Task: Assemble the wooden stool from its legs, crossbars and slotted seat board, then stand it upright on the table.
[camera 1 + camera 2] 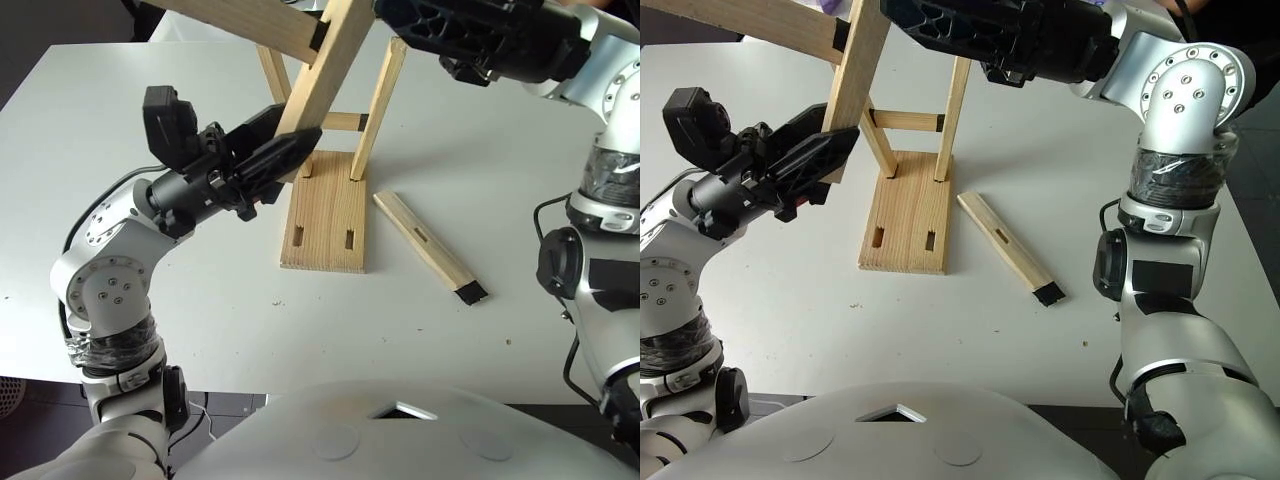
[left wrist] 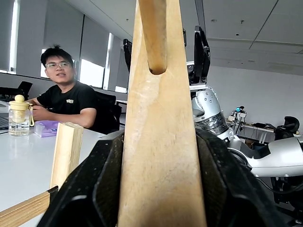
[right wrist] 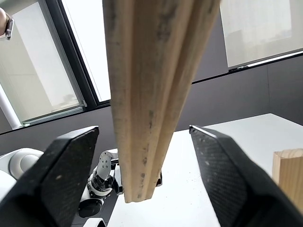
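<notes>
Your left claw (image 1: 298,145) clamps the leg frame (image 1: 335,60); your right claw (image 3: 142,142) gapes around it. Held one-sided, it may twist and miss the seat board (image 1: 325,215) slots.

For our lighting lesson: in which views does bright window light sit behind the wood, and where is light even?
Right wrist view: bright windows backlight the pale wooden stool frame. Left wrist view: smaller bright windows far behind. Left eye view: white table evenly lit, shadows faint.

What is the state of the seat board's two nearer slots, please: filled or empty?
Empty: both nearer slots in the seat board are open holes; two legs stand in the farther ones.
</notes>
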